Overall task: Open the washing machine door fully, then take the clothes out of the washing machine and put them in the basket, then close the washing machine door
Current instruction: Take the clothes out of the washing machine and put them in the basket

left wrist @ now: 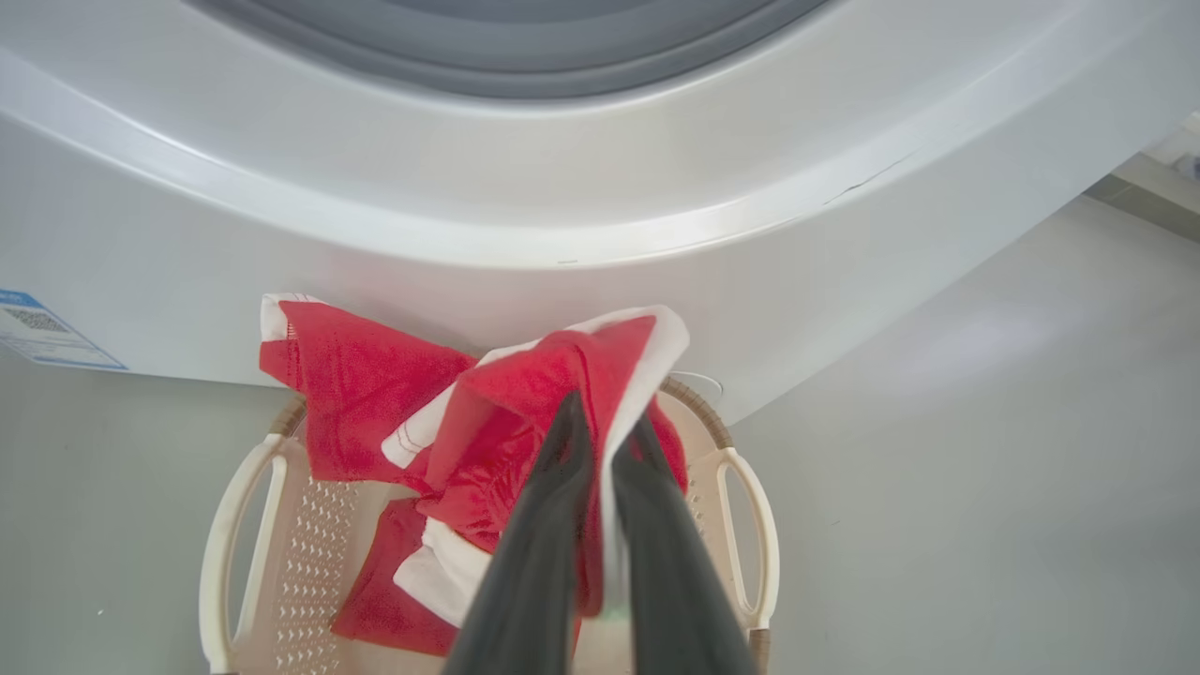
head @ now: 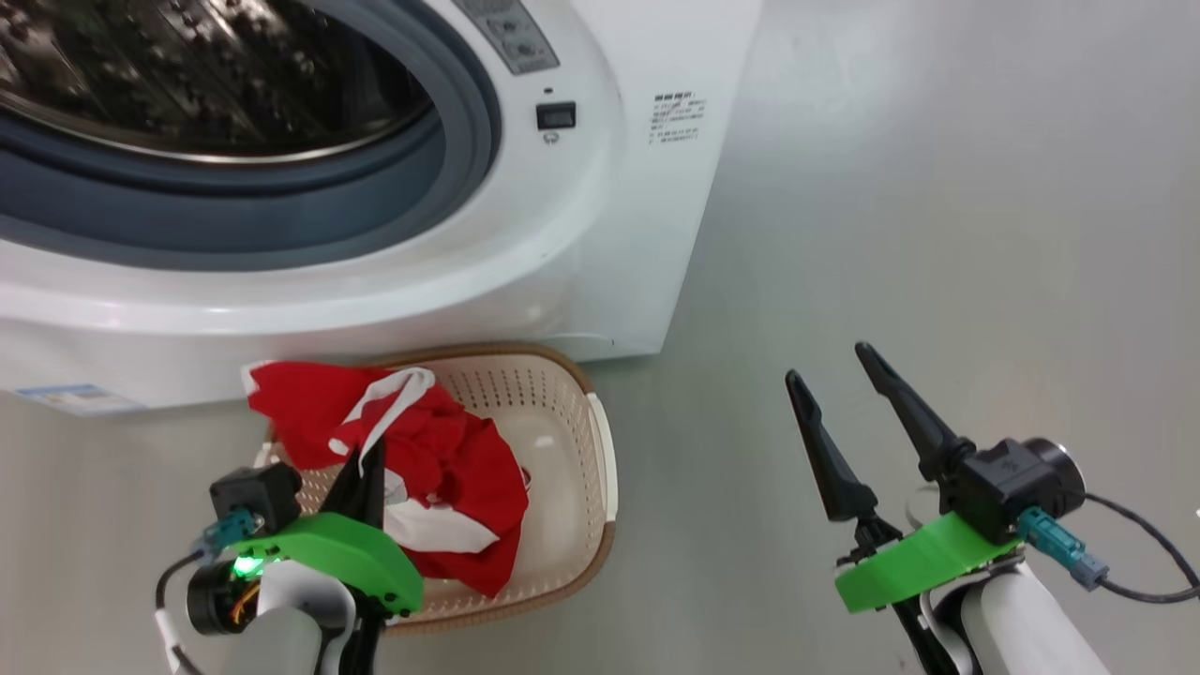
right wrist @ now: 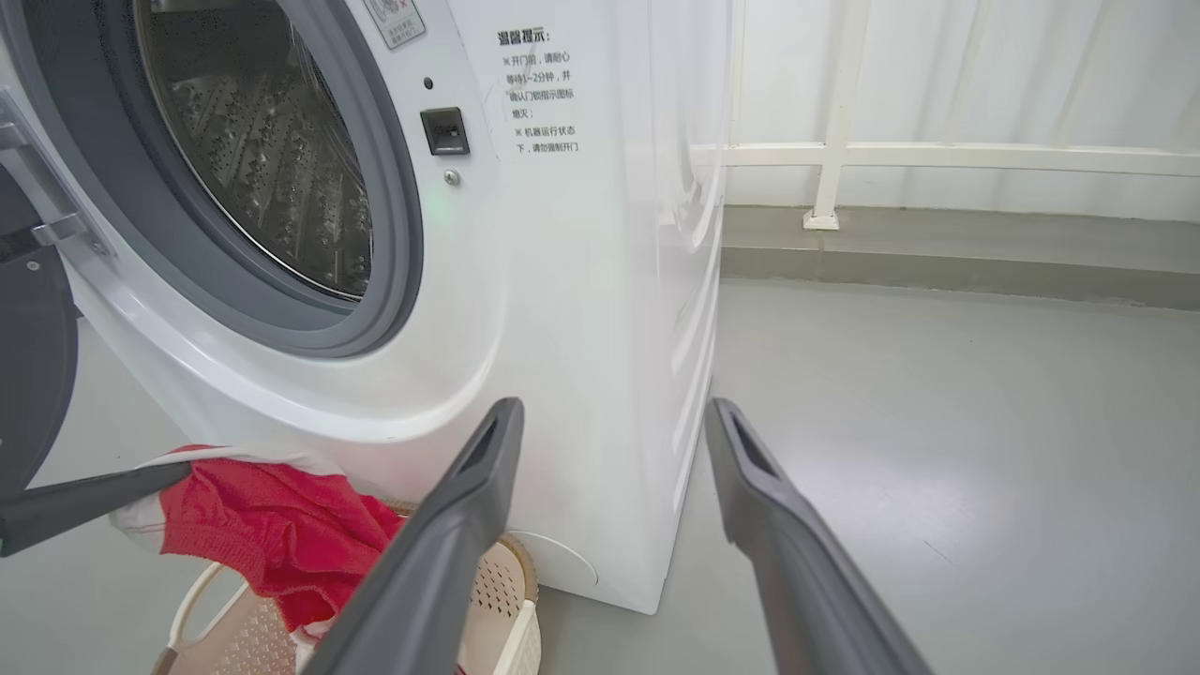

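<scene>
Head view | step judged: placing clothes (head: pixel 441 459) in basket (head: pixel 600 450), release pending | clothes were draped over basket's far-left rim, below washing machine (head: pixel 581 234) | left gripper (head: pixel 367 469) was clamped on them | right gripper (head: pixel 829 364) was spread wide, empty | next: release was called for, then door (right wrist: pixel 33 356) closure.

This is a laundry area in a plain, sparsely furnished room. A white front-loading washing machine (right wrist: pixel 600 281) with printed Chinese notices (right wrist: pixel 542 92) stands directly on a smooth grey floor (right wrist: pixel 937 422). A perforated basket (head: pixel 607 459) sits at its foot, and a cream railing (right wrist: pixel 937 157) runs behind.
</scene>
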Robot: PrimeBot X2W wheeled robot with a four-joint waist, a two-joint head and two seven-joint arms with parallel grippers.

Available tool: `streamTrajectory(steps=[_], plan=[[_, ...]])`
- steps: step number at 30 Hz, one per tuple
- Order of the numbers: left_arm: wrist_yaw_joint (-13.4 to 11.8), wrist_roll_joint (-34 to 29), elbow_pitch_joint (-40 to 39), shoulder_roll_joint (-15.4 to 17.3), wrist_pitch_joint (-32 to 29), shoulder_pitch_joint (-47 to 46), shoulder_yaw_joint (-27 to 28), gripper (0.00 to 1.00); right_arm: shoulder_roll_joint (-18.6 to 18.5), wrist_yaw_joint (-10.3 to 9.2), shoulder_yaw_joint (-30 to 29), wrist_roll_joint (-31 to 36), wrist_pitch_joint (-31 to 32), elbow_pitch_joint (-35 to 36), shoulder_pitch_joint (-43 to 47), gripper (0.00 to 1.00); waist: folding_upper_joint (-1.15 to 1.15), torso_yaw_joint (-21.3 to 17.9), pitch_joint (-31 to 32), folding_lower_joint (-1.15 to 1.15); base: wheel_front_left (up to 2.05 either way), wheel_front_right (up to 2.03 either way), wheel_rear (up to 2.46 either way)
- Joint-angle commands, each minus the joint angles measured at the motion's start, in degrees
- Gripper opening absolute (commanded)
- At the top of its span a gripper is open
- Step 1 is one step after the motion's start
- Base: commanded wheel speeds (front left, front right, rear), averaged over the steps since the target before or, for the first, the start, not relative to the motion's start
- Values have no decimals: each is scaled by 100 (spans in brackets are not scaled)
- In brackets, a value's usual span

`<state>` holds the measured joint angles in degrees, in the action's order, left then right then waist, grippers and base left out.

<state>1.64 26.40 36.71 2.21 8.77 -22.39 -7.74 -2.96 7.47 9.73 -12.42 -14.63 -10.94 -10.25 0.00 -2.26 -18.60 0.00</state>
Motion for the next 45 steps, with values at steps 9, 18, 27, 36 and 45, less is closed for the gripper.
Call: streamTrajectory(steps=[9,18,27,36,45], plan=[[173,477,1790,68,120,-1147,-241,0,8,2,188,14,-37,208,-451,100,0,-158,-829,0,0,0,0],[70,533,3025,67,-171,-1885,-415,0,8,2,201,-32,-37,198,-649,100,0,-339,-1156,0,0,0,0],[23,683,3582,84,-656,-2107,-384,60,8,2,253,-119,-37,161,-720,100,0,-465,-1227,0,0,0,0],[30,725,3668,93,-507,-2110,-425,100,8,2,235,-134,-37,119,-722,100,0,-420,-1158,0,0,0,0],[301,701,3456,74,386,-2078,-591,100,8,2,62,-10,-37,61,-642,100,0,-206,-778,0,0,0,0]])
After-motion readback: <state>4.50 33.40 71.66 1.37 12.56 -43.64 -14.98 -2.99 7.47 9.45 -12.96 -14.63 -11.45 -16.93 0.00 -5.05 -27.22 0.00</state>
